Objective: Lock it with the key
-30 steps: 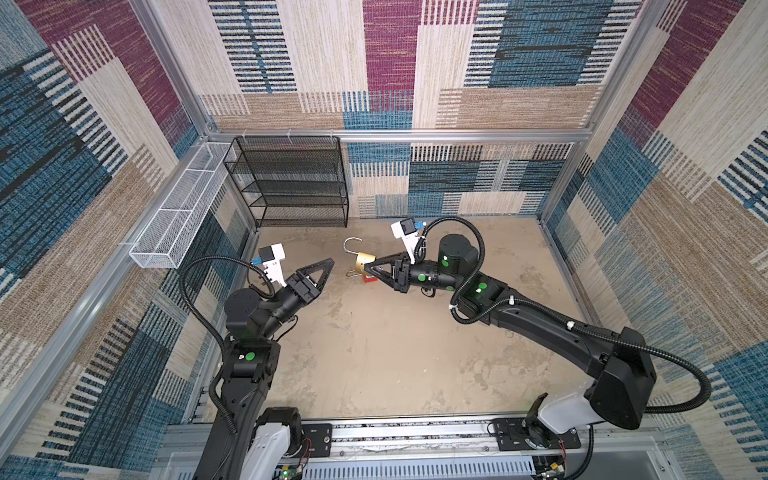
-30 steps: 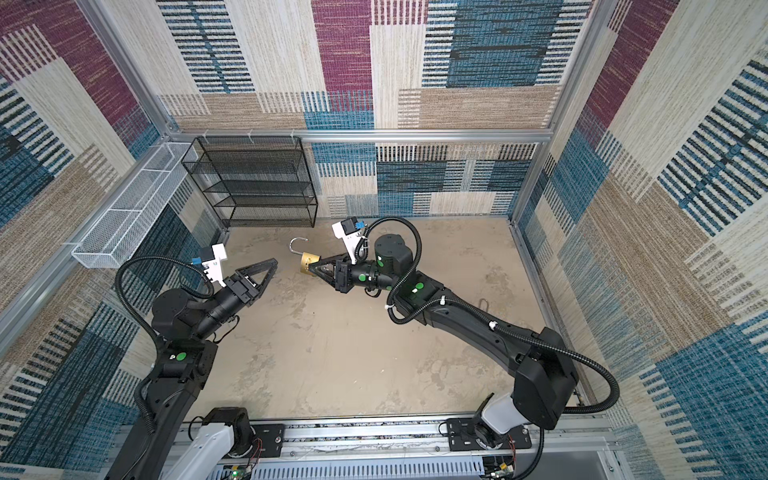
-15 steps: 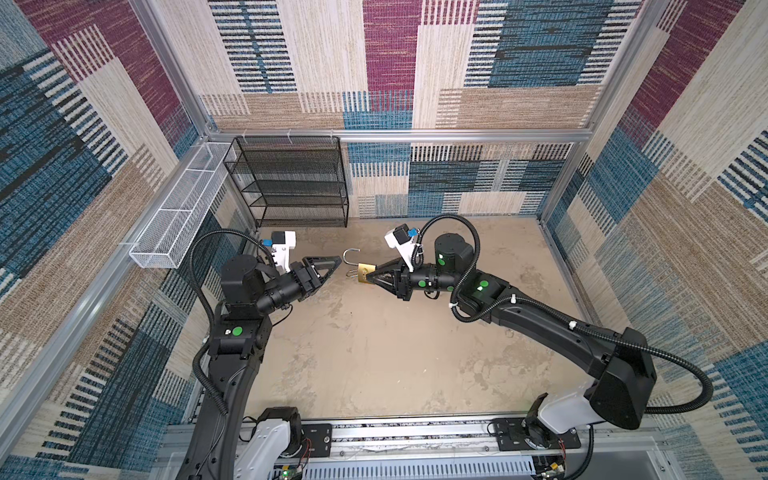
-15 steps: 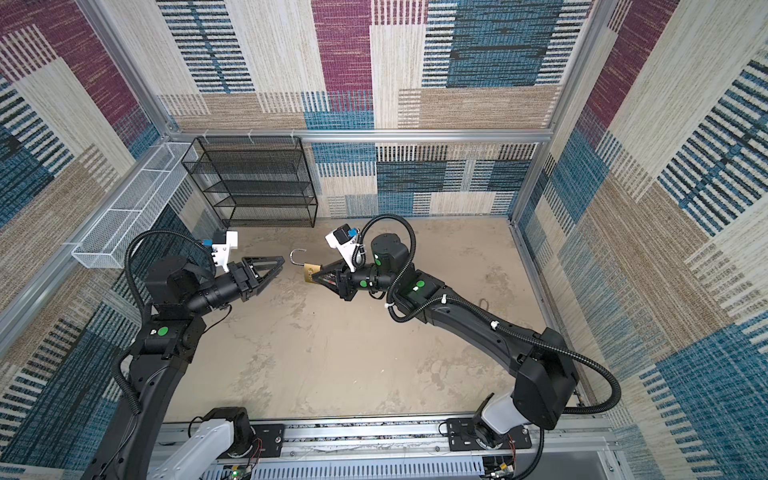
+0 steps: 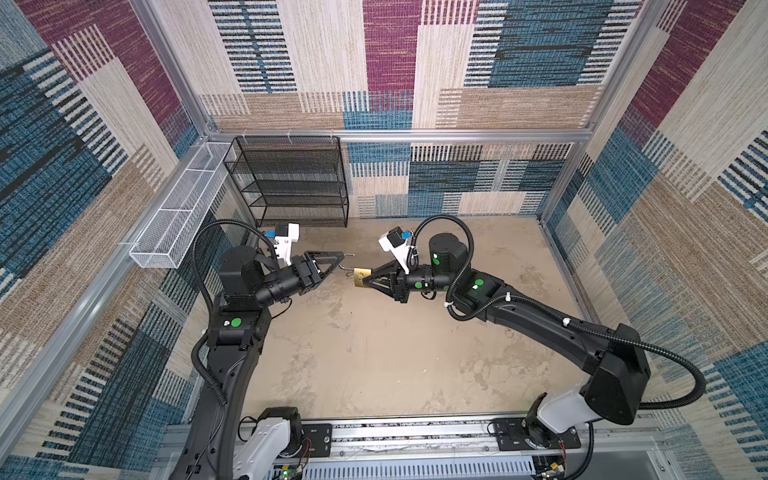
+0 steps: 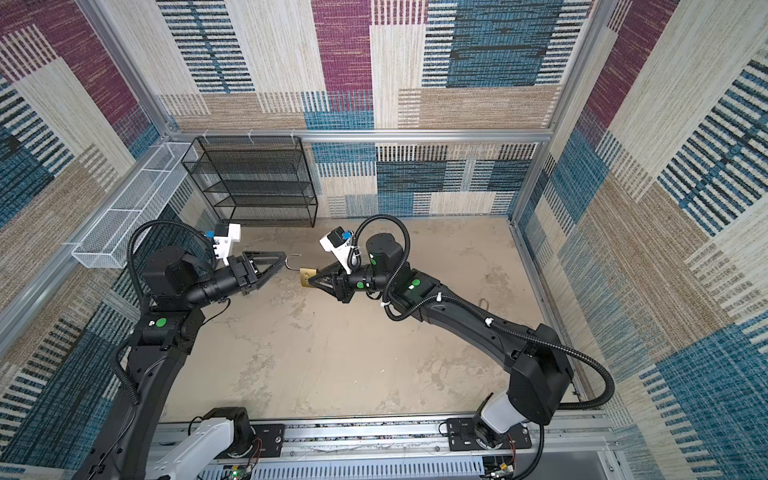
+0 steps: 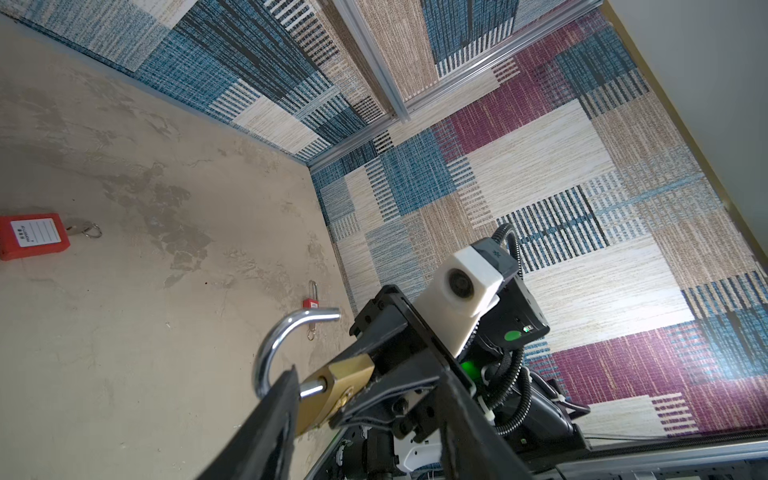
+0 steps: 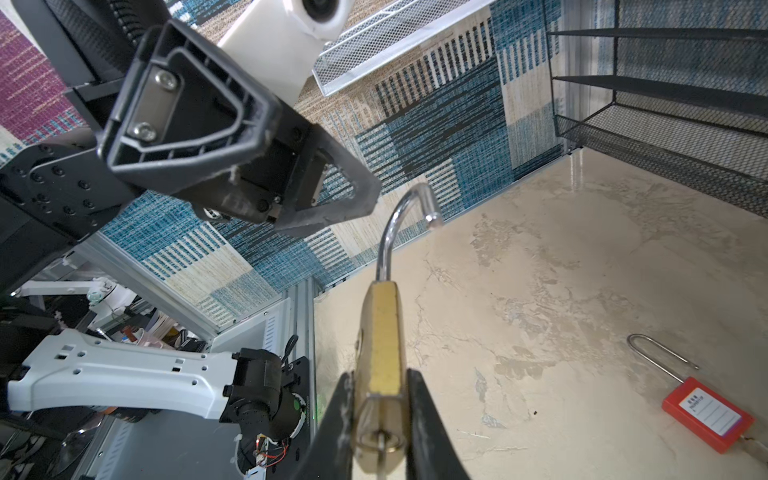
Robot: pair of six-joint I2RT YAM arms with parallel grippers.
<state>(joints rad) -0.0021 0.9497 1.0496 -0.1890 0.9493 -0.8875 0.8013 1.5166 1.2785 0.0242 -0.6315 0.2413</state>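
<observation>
light: bright, diffuse | shadows: soft | edges: wide-angle bowing | glare: padlock [image 8: 380, 332] shackle tip

In both top views the padlock [image 5: 360, 273] is held above the floor [image 5: 374, 357], a little left of the frame's middle. The right gripper [image 5: 366, 283] is at its right, with the padlock body between the fingers; the left gripper [image 5: 338, 261] is at its left, the fingertips just beside the shackle [image 7: 263, 359]. A mesh shelf rack [image 5: 291, 174] stands against the back wall [image 5: 457, 183], upper left of the middle, and a wire basket [image 5: 183, 208] hangs on the side wall [image 5: 83, 187] left of it. A second padlock [image 8: 706, 415] lies flat on the floor, apart from the first
</observation>
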